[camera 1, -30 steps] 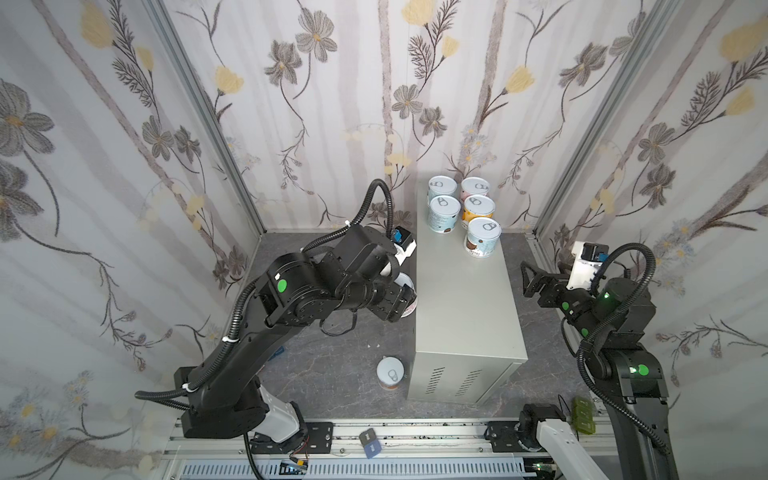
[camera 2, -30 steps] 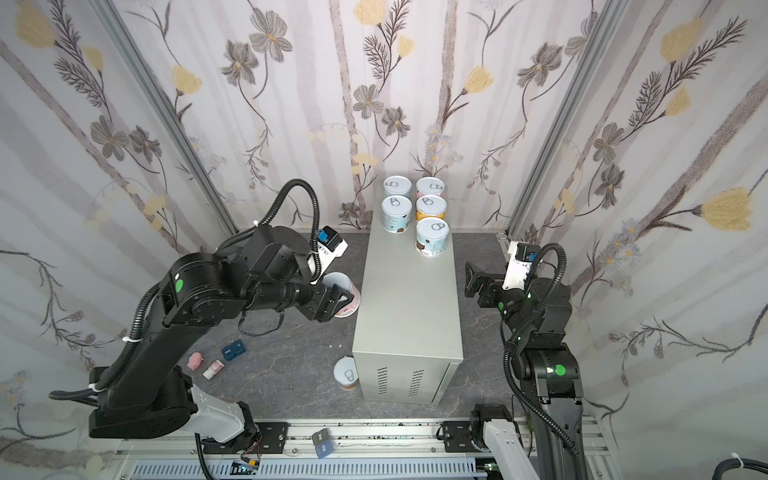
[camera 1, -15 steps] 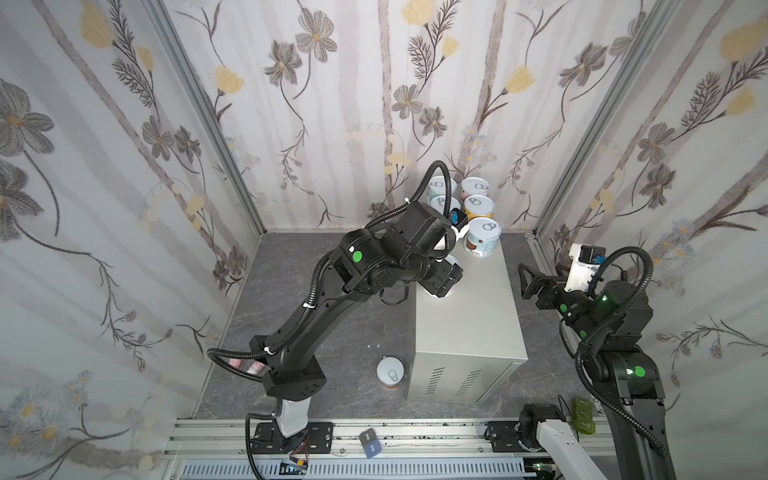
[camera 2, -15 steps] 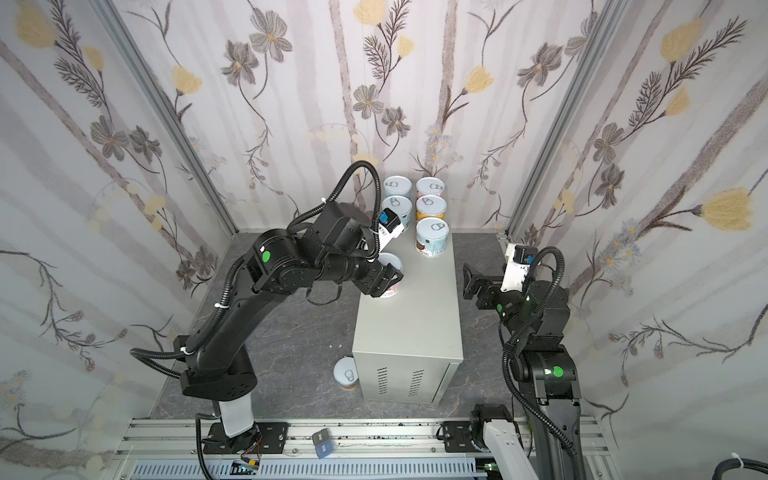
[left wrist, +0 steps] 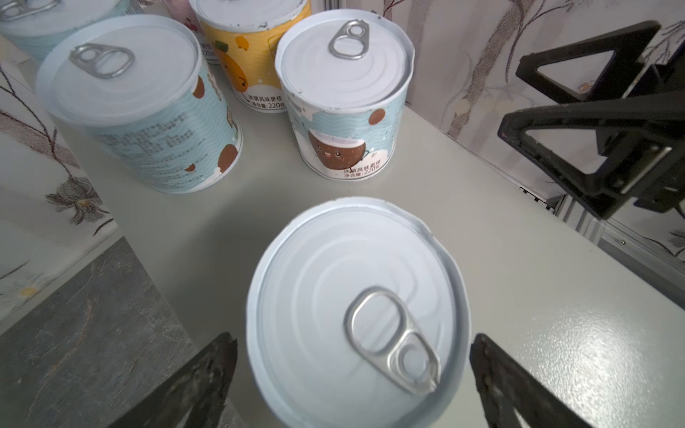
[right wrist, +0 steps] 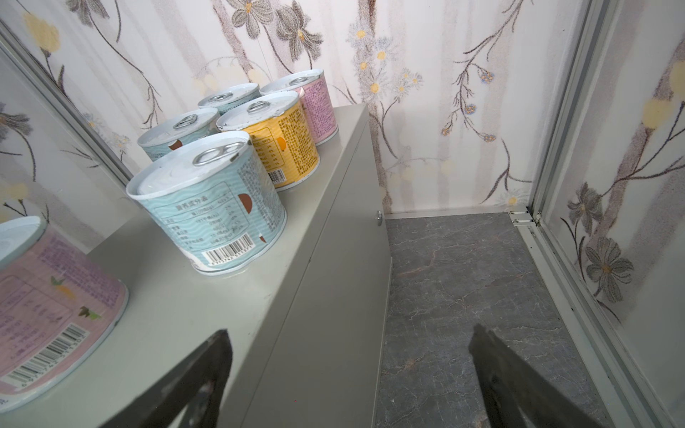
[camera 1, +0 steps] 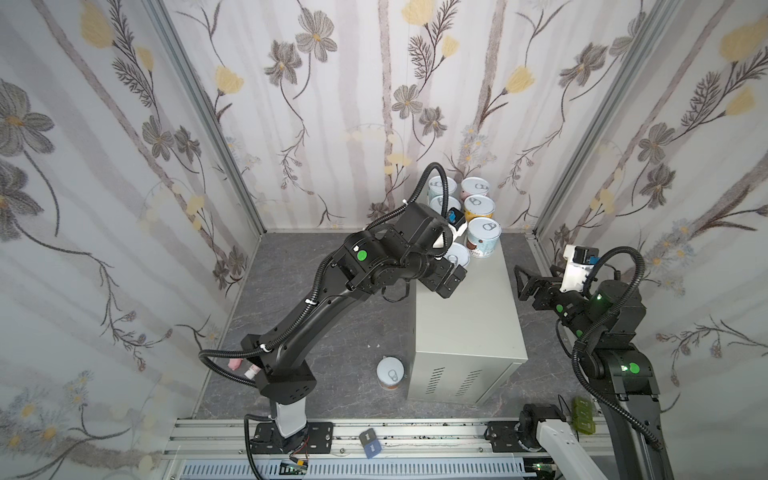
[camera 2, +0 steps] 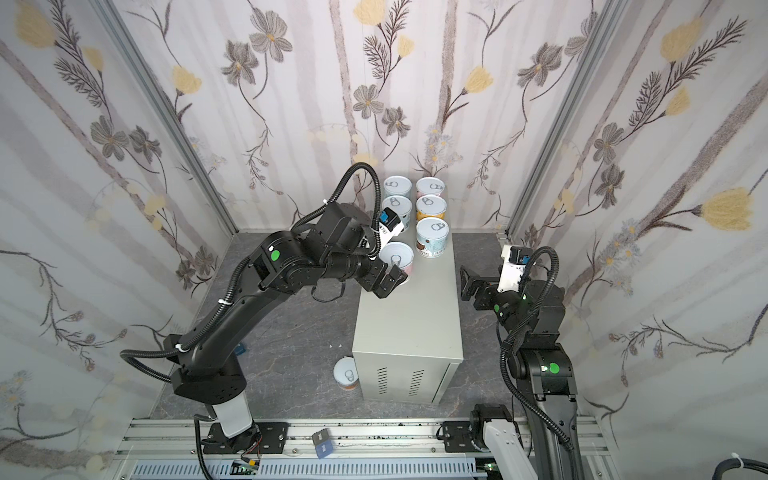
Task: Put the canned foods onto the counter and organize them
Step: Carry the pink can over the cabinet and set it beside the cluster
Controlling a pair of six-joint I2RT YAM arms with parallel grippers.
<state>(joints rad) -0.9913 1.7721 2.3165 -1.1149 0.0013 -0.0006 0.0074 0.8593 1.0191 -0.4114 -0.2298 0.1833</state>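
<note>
Several canned foods stand in two rows at the far end of the counter [camera 1: 465, 316], among them a light-blue can [camera 1: 483, 235] and an orange one [camera 1: 479, 206]. A pink can [left wrist: 356, 315] stands on the counter just in front of them, also seen in a top view [camera 2: 397, 254]. My left gripper [left wrist: 354, 337] is open, its fingers either side of that can with small gaps. One more can [camera 1: 390, 372] stands on the floor by the counter's near left corner. My right gripper [camera 1: 521, 282] hangs open and empty beside the counter's right edge.
The dark marbled floor [camera 1: 332, 332] surrounds the counter, with flowered walls close on three sides. Small pink and white items [camera 1: 241, 368] lie by the left arm's base. A metal rail [camera 1: 415, 436] runs along the front, carrying a small blue part [camera 1: 370, 442].
My left arm swung from beside the counter onto its top, carrying the pink can, set it in front of the rows, and its jaws opened. The right arm stayed put.
</note>
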